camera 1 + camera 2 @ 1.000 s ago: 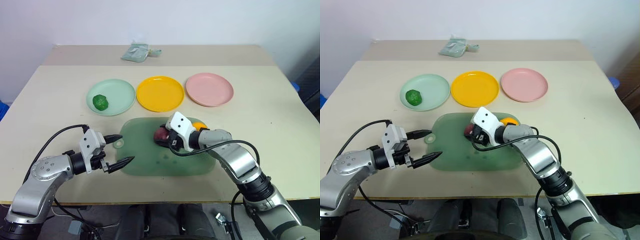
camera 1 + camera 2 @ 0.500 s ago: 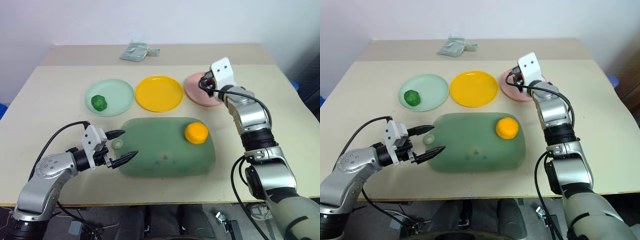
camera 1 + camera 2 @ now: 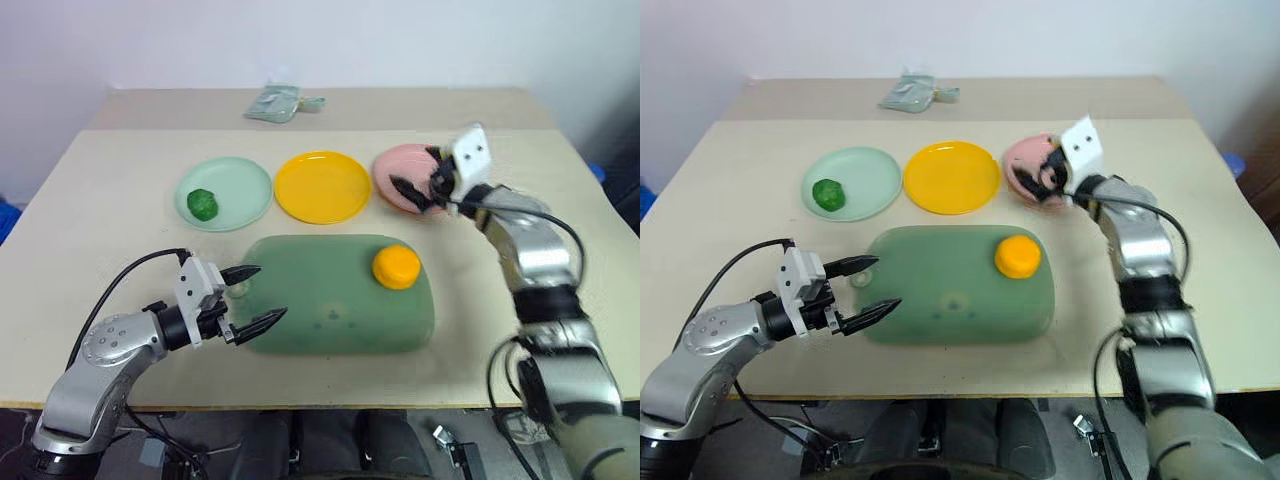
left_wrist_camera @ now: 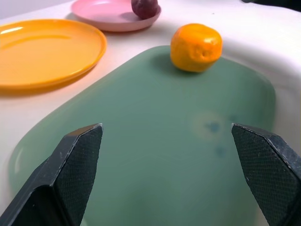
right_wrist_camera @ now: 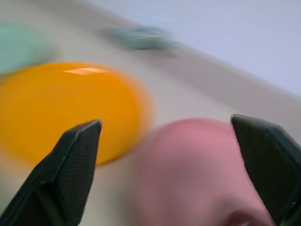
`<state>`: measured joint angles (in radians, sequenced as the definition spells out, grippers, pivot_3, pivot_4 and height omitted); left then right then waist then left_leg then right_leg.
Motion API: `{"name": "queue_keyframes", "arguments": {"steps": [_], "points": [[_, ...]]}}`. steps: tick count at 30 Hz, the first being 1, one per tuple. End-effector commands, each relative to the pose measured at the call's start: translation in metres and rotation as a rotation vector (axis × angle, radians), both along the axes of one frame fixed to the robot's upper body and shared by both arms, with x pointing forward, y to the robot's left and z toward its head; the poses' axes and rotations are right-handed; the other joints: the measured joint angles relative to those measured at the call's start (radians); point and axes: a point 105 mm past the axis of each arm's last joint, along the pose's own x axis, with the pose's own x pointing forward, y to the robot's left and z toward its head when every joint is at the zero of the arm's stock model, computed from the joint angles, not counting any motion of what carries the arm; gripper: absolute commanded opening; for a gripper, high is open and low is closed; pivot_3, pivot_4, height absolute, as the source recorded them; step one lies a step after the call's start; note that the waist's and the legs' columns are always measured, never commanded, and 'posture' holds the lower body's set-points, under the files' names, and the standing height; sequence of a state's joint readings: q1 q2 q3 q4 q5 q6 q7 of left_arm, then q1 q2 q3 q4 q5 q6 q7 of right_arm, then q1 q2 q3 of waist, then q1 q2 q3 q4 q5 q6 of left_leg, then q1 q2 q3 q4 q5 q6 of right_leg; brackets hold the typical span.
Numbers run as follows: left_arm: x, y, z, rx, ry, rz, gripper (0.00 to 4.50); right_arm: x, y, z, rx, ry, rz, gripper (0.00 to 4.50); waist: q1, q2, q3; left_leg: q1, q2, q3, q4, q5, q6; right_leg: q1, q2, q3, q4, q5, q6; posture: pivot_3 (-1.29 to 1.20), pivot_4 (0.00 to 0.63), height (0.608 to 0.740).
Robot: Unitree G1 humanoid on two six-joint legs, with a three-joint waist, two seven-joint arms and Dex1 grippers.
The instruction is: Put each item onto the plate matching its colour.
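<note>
The bumpy dark green item (image 3: 202, 204) lies on the mint green plate (image 3: 240, 180). Beside it, the yellow plate (image 3: 322, 186) has nothing on it. The smooth orange item (image 3: 396, 266) sits on the large green tray (image 3: 320, 300), toward its far right corner. In the left wrist view the maroon item (image 4: 145, 7) rests on the pink plate (image 4: 106, 14). My right gripper (image 3: 418, 175) hovers over the pink plate (image 3: 400, 165) with its fingers open and nothing between them. Open and holding nothing, my left gripper (image 3: 270, 291) stands at the tray's left end.
A pale grey-green cloth bundle (image 3: 283, 102) lies at the table's far edge. Bare tabletop (image 3: 110, 220) stretches left of the plates and right of the tray. The tray's ring tab (image 3: 238, 290) sits between my left fingertips.
My right gripper lifted the maroon item off the tray, carried it up and right to the pink plate, and opened there. The left arm has moved slightly to the right.
</note>
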<state>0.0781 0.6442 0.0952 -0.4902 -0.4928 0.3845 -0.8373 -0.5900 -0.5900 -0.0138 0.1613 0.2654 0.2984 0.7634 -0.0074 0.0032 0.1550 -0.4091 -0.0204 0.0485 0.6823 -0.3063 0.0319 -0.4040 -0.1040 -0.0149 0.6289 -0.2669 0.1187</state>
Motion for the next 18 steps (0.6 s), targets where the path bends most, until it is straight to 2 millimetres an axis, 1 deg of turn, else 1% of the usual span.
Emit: {"name": "queue_keyframes", "arguments": {"steps": [1, 2, 4, 7, 9, 10, 12, 13, 16, 18], "points": [[0.0, -0.005, 0.01, -0.011, -0.037, -0.035, 4.5, -0.054, 0.008, -0.012, -0.09, 0.101, 0.244, 4.47, 0.004, 0.0, 0.0, 0.0, -0.001, 0.0, 0.0, -0.001, 0.001, 0.001, -0.001, 0.0, -0.001, 0.0, 0.0, 0.0, 0.15, 0.74], [0.001, -0.005, 0.01, -0.011, -0.038, -0.038, 4.5, -0.06, 0.007, -0.019, -0.106, 0.132, 0.255, 4.47, -0.001, 0.0, 0.0, 0.0, -0.001, 0.0, 0.0, -0.002, 0.003, 0.001, -0.001, 0.0, -0.001, 0.0, 0.0, 0.0, 0.15, 0.74], [0.003, -0.005, 0.01, -0.01, -0.038, -0.044, 4.5, -0.065, 0.006, -0.026, -0.12, 0.166, 0.247, 4.47, -0.013, 0.0, 0.0, 0.001, -0.001, 0.0, 0.0, -0.003, 0.005, 0.001, -0.002, 0.0, -0.001, 0.0, 0.0, 0.0, 0.15, 0.74], [0.006, -0.007, 0.01, -0.009, -0.04, -0.057, 4.5, -0.066, 0.006, -0.044, -0.138, 0.222, 0.223, 4.47, -0.014, 0.0, 0.0, 0.003, 0.001, 0.001, -0.001, -0.002, 0.003, 0.0, -0.002, 0.0, 0.001, 0.0, 0.0, 0.0, 0.15, 0.74], [0.007, -0.008, 0.01, -0.008, -0.042, -0.061, 4.5, -0.065, 0.009, -0.048, -0.125, 0.238, 0.217, 4.47, -0.01, 0.0, 0.0, 0.003, 0.001, 0.0, -0.003, -0.001, 0.001, -0.001, -0.001, 0.0, 0.001, 0.0, 0.0, 0.0, 0.15, 0.74], [0.007, -0.008, 0.01, -0.007, -0.043, -0.062, 4.5, -0.064, 0.01, -0.049, -0.116, 0.244, 0.212, 3.93, -0.009, 0.0, 0.0, 0.003, 0.001, 0.0, -0.003, 0.001, -0.003, -0.001, -0.001, 0.0, 0.001, 0.0, 0.0, 0.0, 0.15, 0.74], [0.007, -0.007, 0.011, -0.005, -0.045, -0.059, 4.5, -0.063, 0.014, -0.048, -0.099, 0.245, 0.219, 3.18, -0.006, 0.0, 0.0, 0.002, 0.001, 0.0, -0.003, 0.001, -0.003, -0.002, -0.002, 0.0, 0.0, 0.0, 0.0, 0.0, 0.15, 0.74], [0.007, -0.006, 0.011, -0.004, -0.046, -0.056, 4.5, -0.064, 0.016, -0.047, -0.09, 0.244, 0.229, 2.62, -0.005, 0.0, 0.0, 0.002, 0.0, 0.0, -0.002, 0.001, -0.003, -0.001, -0.002, 0.0, 0.0, 0.0, 0.0, 0.0, 0.15, 0.74], [0.006, -0.002, 0.009, 0.003, -0.044, -0.037, 4.5, -0.063, 0.023, -0.039, -0.069, 0.215, 0.247, 1.17, -0.006, 0.0, -0.001, 0.002, 0.0, 0.0, -0.002, 0.001, -0.003, -0.001, -0.002, 0.0, 0.0, 0.0, 0.0, 0.0, 0.15, 0.74], [0.004, 0.0, 0.008, 0.007, -0.043, -0.025, 4.5, -0.059, 0.031, -0.028, -0.035, 0.173, 0.254, 1.17, -0.007, 0.0, -0.001, 0.002, 0.0, 0.0, -0.003, 0.001, -0.003, -0.001, -0.002, 0.0, 0.0, 0.0, 0.0, 0.0, 0.15, 0.74]]}}
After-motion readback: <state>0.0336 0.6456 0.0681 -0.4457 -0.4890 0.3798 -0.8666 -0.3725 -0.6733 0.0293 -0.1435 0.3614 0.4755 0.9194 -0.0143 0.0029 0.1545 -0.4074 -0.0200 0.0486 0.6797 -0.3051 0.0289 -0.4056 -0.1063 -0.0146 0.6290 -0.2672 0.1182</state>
